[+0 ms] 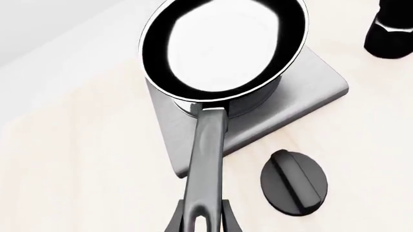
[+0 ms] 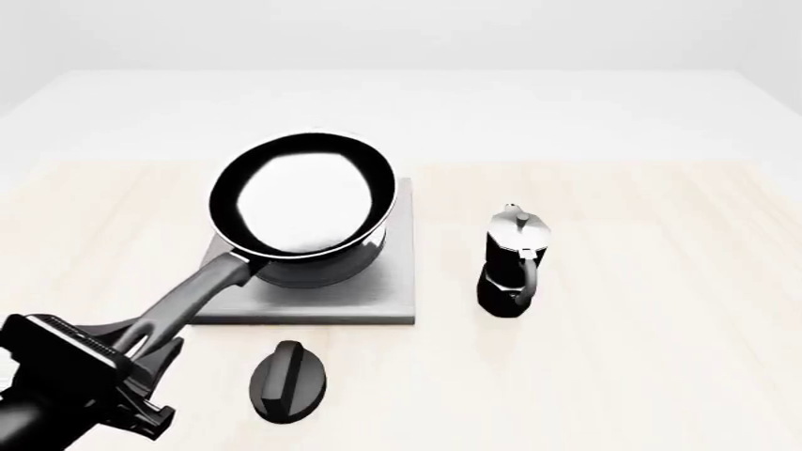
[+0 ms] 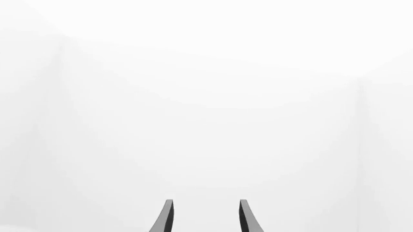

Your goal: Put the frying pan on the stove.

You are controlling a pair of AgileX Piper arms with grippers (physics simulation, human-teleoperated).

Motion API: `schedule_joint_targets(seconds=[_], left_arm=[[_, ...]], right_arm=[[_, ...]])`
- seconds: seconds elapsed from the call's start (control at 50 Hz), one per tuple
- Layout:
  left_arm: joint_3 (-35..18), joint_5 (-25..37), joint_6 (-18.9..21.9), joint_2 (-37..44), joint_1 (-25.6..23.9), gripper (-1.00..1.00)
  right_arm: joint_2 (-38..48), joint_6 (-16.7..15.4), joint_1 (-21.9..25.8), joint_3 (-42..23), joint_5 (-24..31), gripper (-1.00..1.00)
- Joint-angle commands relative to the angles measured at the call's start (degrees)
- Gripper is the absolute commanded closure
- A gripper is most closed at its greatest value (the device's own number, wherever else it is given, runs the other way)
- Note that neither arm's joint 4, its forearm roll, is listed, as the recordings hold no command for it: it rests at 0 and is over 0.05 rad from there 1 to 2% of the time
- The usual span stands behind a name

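The frying pan (image 2: 300, 202), black with a glossy pale inside, is over the grey stove (image 2: 382, 303), its bowl above the middle of the slab. I cannot tell whether its base rests on the burner or hangs just above it. The pan's long dark handle runs back toward the near left, where my left gripper (image 2: 153, 340) is shut on its end. In the left wrist view the frying pan (image 1: 226, 48) hides only the upper part of the stove (image 1: 313, 89), and my left gripper (image 1: 201, 221) clasps the handle near its hole. My right gripper (image 3: 204, 217) stands open, facing only blank white.
A black oval knob (image 2: 291, 381) lies on the table just in front of the stove, close to the handle; it also shows as the knob (image 1: 293, 181) in the left wrist view. A small black moka pot (image 2: 514, 263) with a silver lid stands to the stove's right.
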Motion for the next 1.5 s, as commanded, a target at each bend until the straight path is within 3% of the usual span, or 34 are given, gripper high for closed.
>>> schedule_joint_targets(seconds=[0.02, 1.5], left_arm=[[-0.69, -3.98, -1.78, 2.65, -0.61, 1.00], [2.30, -20.33, -2.61, 18.49, -0.96, 1.00]], right_arm=[[0.00, -0.21, 0.23, -0.08, 0.21, -1.00], [0.00, -0.59, 0.77, 1.62, -0.90, -1.00]])
